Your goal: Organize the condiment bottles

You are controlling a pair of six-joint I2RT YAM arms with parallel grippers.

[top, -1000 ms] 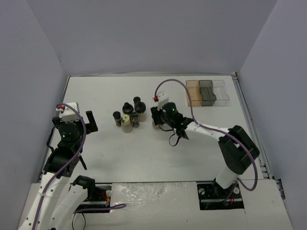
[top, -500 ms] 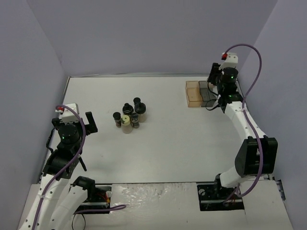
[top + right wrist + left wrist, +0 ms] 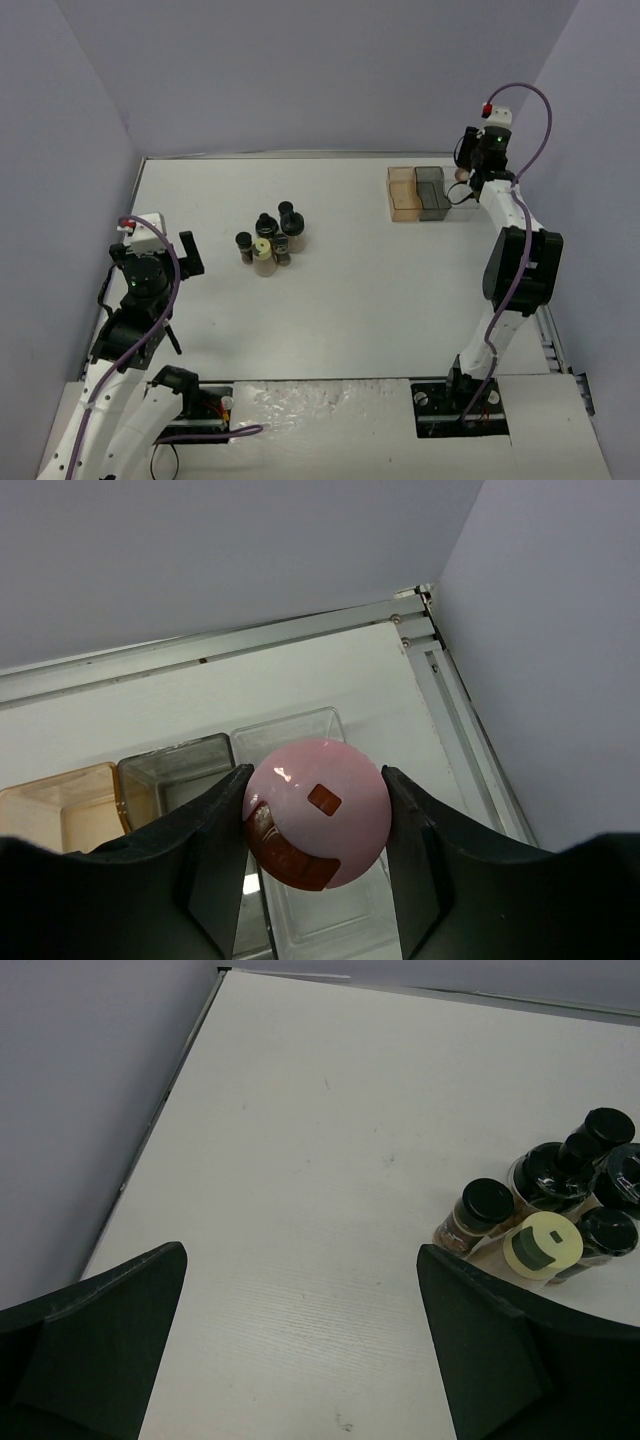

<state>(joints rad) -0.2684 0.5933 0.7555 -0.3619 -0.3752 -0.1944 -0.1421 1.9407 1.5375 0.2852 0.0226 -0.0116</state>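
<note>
- White desk, plain violet-grey walls on three sides; I'm reading it from the robot's left across to its right.
- Left claw is held high near the left edge with its jaws spread wide and nothing between them. My guess is that it's parked out of the way while the other arm works.
- Near it, mid-desk, the waiting bottles stand upright in a tight huddle, caps up: a yellow-capped jar at the front and black-capped jars touching around it. I can't count those for certain.
- At the far right sits the tray: amber compartment, grey compartment, then clear compartment nearest the right wall.
- Right claw is narrowed onto the pink-capped jar, one finger on each side of the cap.
- That jar hangs over the clear compartment, and I can't tell whether its base touches the tray.
- The wrist camera looks at a slant past the pink cap, so I can't tell from it whether the jar's long axis is near vertical.
</note>
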